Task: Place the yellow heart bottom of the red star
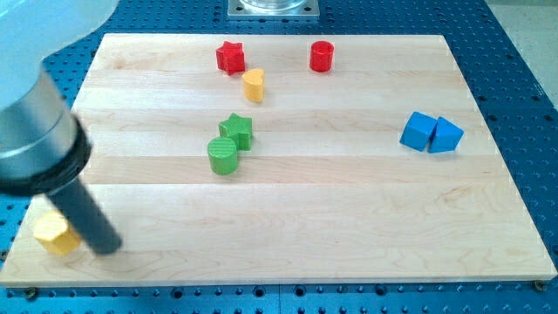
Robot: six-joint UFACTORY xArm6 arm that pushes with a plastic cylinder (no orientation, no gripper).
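The yellow heart (pixel 253 85) lies near the view's top, just below and right of the red star (pixel 230 57), almost touching it. My tip (pixel 106 248) is at the view's bottom left, far from both. It is moving close beside a yellow hexagon block (pixel 54 233), touching or nearly touching its right side. The thick arm body above the rod hides the board's left edge.
A red cylinder (pixel 323 56) stands at the top, right of the star. A green star (pixel 236 131) and a green cylinder (pixel 222 155) sit together mid-board. Two blue blocks (pixel 431 133) touch at the right. The wooden board (pixel 349 218) lies on a blue perforated table.
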